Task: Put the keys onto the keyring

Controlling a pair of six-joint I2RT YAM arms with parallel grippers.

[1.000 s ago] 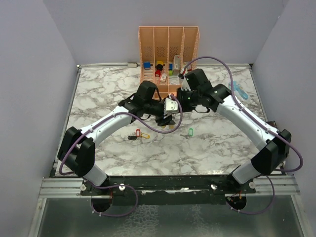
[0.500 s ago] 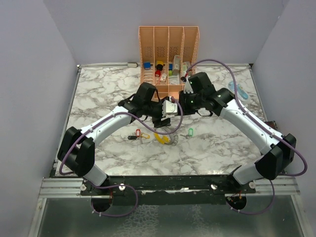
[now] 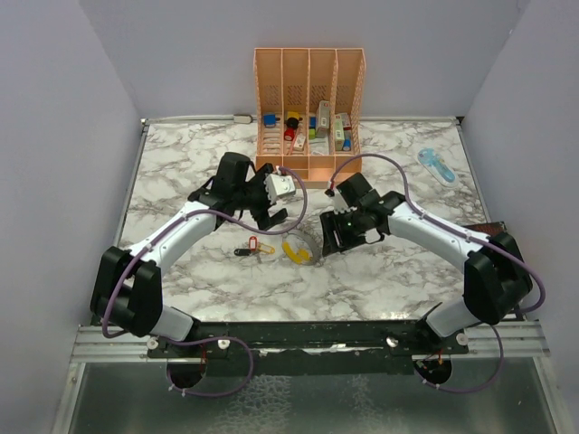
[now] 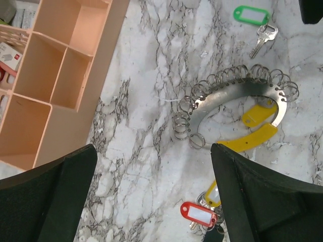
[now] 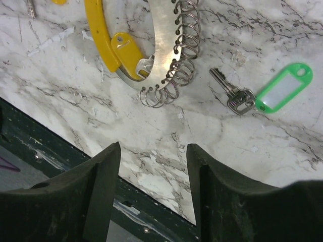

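Note:
The keyring [image 3: 301,246] lies flat on the marble between my two grippers, held by neither. In the left wrist view its silvery ringed band [image 4: 237,86] curves above the yellow band [image 4: 251,137] and yellow tag [image 4: 259,113]. Red-tagged [image 4: 200,215] and yellow-tagged keys [image 4: 212,193] lie bunched near my right finger; the bunch [image 3: 252,246] sits left of the keyring. A green-tagged key [image 5: 280,94] lies right of the keyring [image 5: 167,53]. My left gripper [image 4: 153,151] [image 3: 271,204] hangs open and empty. My right gripper [image 5: 154,148] [image 3: 336,239] is open and empty too.
A peach desk organizer [image 3: 309,90] with small items stands at the back centre, its base close to my left gripper [image 4: 65,75]. A light-blue gadget [image 3: 437,165] lies at the back right. The table's dark front rail [image 5: 45,146] shows below my right gripper.
Both grippers opened and let go of the keyring, which dropped onto the table. The left arm drew back to the left; the right arm came down toward the front.

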